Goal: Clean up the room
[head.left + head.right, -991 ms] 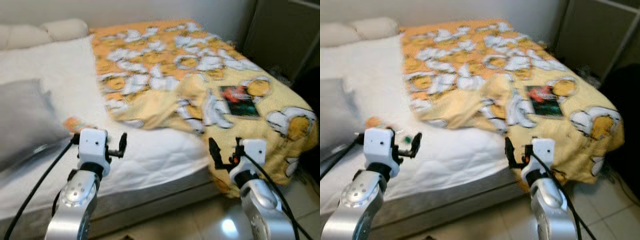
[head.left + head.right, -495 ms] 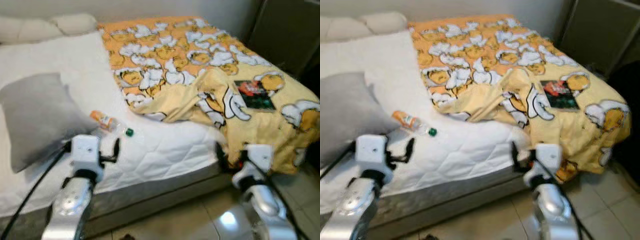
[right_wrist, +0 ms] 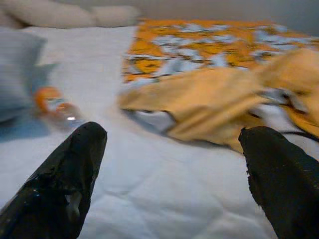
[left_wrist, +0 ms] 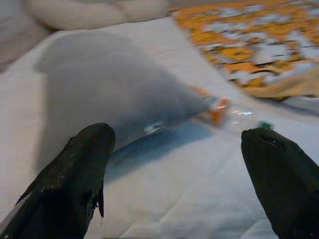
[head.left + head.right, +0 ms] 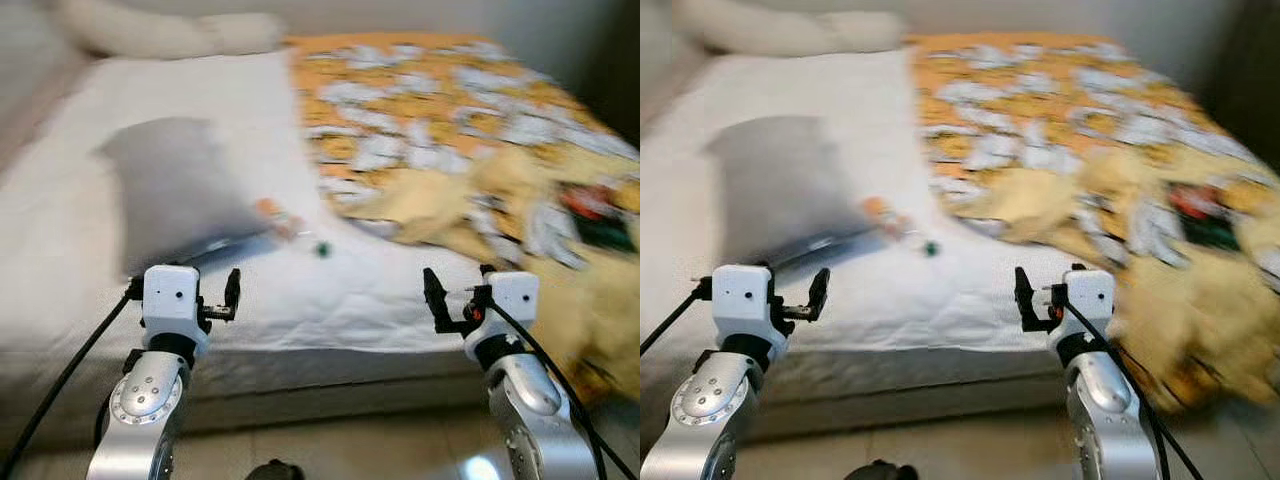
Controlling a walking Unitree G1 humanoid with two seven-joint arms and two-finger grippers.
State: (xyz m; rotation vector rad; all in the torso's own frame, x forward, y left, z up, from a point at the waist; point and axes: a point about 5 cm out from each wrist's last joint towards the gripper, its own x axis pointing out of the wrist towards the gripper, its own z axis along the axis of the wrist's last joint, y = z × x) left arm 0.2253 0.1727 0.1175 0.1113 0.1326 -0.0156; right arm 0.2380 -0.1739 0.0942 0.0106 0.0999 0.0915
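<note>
Both claws are spread wide and hold nothing. One left gripper [image 5: 232, 290] hangs at the near edge of the bed [image 5: 330, 320], in front of the grey pillow [image 5: 175, 195]; one right gripper [image 5: 432, 298] hangs at the same edge, further right, near the crumpled yellow blanket [image 5: 470, 150]. In the left wrist view its two black fingers [image 4: 75, 179] stand far apart, and the right wrist view shows the same for the other pair.

One plastic bottle [image 5: 290, 228] with an orange label and a green cap lies on its side on the white sheet, just beside the pillow's lower corner and between the pillow and the blanket. It sits well ahead of both grippers, closer to the left one.

Two pale pillows [image 5: 160, 35] lie at the head of the bed. One dark book [image 5: 1205, 215], blurred, rests on the blanket at the right.
</note>
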